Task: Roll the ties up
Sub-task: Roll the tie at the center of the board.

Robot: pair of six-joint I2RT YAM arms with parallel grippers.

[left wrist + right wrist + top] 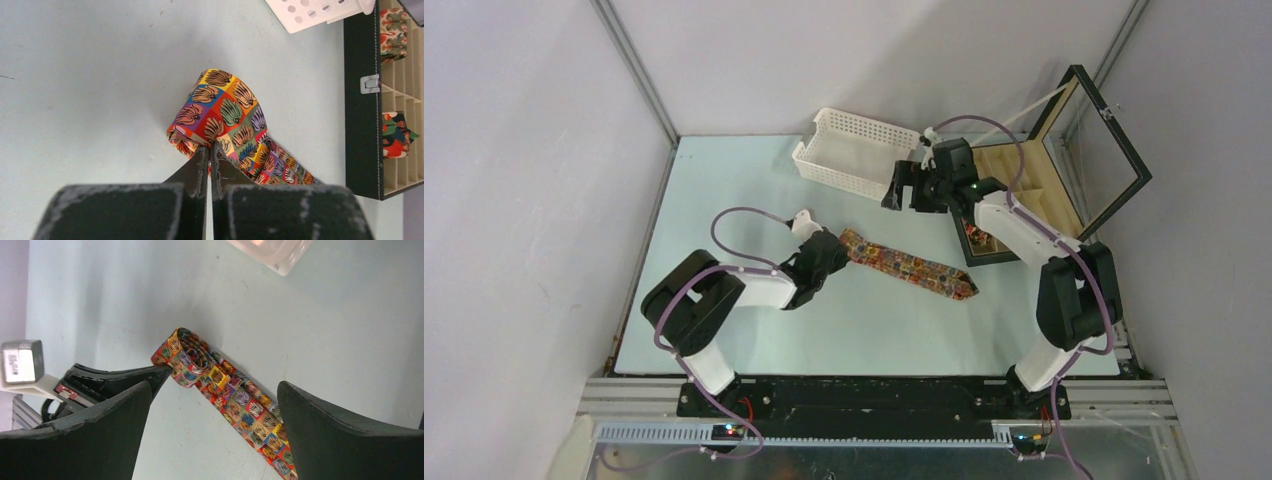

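The tie (225, 110) is clenched at its coiled end by the nearer left gripper (210, 160), length extending ahead; right gripper (214, 385) released

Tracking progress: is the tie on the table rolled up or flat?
Mostly flat: the tie is curled over only at the end pinched by the left gripper; the rest lies as a straight strip.

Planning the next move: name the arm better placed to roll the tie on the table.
Left. The left gripper is shut on the tie's coiled end; the right gripper hangs open beside the basket, touching nothing.
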